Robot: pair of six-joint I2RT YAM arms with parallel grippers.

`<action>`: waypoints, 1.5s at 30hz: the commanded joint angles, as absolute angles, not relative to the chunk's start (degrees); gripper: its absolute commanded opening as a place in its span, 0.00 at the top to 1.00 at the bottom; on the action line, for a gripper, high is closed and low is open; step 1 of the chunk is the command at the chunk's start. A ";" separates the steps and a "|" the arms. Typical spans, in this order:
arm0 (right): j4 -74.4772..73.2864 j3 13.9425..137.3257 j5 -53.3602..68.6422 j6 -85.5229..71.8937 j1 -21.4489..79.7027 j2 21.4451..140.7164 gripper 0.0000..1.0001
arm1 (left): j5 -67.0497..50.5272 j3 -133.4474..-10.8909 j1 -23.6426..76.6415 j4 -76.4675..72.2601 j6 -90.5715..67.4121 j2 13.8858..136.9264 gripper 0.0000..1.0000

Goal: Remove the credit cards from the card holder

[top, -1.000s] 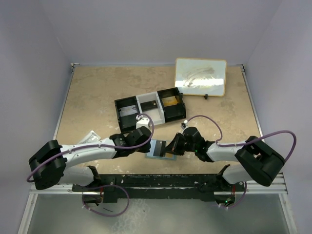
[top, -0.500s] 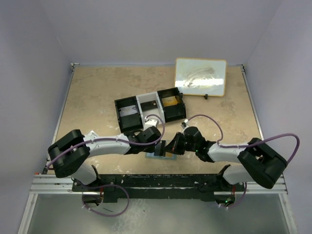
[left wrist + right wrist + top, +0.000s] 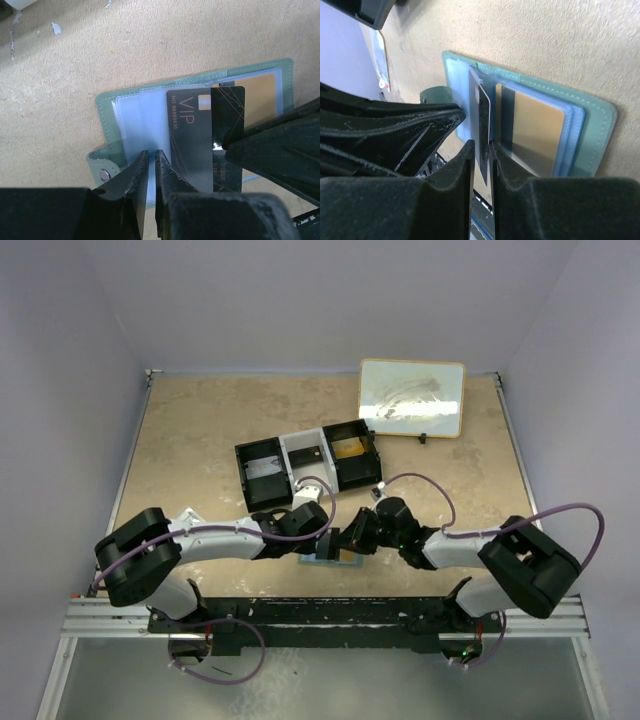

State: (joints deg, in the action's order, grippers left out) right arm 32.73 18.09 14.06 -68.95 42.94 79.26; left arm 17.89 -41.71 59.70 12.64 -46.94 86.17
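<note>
One dark card (image 3: 200,135), nipped by right pincer (image 3: 481,146), partly out of card holder (image 3: 107,107) under near-shut left pincer (image 3: 151,155).

The card holder (image 3: 120,107) lies open at the front of the desk (image 3: 200,440). The top card (image 3: 192,135) lies over its middle. The second card (image 3: 257,92) sits in its right pocket. The tray (image 3: 308,465) lies behind.

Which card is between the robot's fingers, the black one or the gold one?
The black VIP card. It sits between the right gripper's fingers, while the gold card lies tucked in a pocket of the card holder.
</note>
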 commanded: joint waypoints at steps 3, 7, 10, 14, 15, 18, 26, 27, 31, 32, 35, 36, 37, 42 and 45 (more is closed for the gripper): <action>36.90 22.16 15.90 -67.14 42.37 83.82 0.84 | 17.69 -40.16 59.79 14.90 -46.65 85.87 0.92; 37.50 22.93 17.00 -66.38 42.36 85.20 0.93 | 17.96 -40.08 59.85 15.35 -46.67 85.57 0.93; 36.84 22.35 16.14 -66.44 42.23 84.11 0.97 | 18.57 -40.15 59.80 16.07 -46.74 85.37 0.93; 34.17 20.94 14.79 -65.96 41.29 81.04 0.98 | 20.60 -40.20 59.81 17.76 -46.94 85.58 0.93; 33.65 20.66 14.77 -65.74 40.86 80.12 0.98 | 20.91 -40.20 59.80 18.09 -46.93 85.68 0.93; 32.44 19.87 14.81 -65.02 39.64 78.51 0.98 | 20.97 -39.53 59.85 17.76 -47.09 85.20 0.93; 31.55 20.57 17.47 -62.63 39.02 79.12 0.98 | 20.74 -39.20 59.79 17.30 -47.24 84.32 0.94; 31.29 20.90 17.84 -62.03 39.05 79.18 0.98 | 20.74 -39.30 59.80 17.35 -47.24 83.99 0.94; 30.51 22.42 20.46 -59.19 39.08 80.42 0.98 | 21.28 -39.52 59.82 17.87 -47.48 82.09 0.93; 30.02 23.08 21.29 -58.20 39.05 81.03 0.98 | 21.27 -39.70 59.80 18.04 -47.53 81.44 0.94; 32.27 24.43 22.35 -56.67 39.04 83.56 0.99 | 21.25 -40.24 59.81 17.99 -48.16 79.14 0.91; 33.08 24.44 23.04 -56.87 39.04 84.26 0.99 | 21.11 -40.44 59.85 17.57 -48.36 78.32 0.90; 33.66 24.29 23.61 -57.02 39.04 84.90 0.99 | 20.91 -40.57 59.78 17.26 -48.52 77.37 0.89; 37.10 24.00 24.61 -58.21 39.07 87.07 0.99 | 17.41 -41.54 59.81 14.15 -48.49 75.76 0.84; 37.96 23.66 24.77 -59.02 39.03 87.65 0.99 | 15.78 -41.75 59.84 12.81 -48.38 77.78 0.83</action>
State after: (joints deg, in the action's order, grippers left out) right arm 34.59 22.92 23.20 -59.18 39.29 86.91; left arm 18.55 -40.34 59.77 16.25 -47.62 76.69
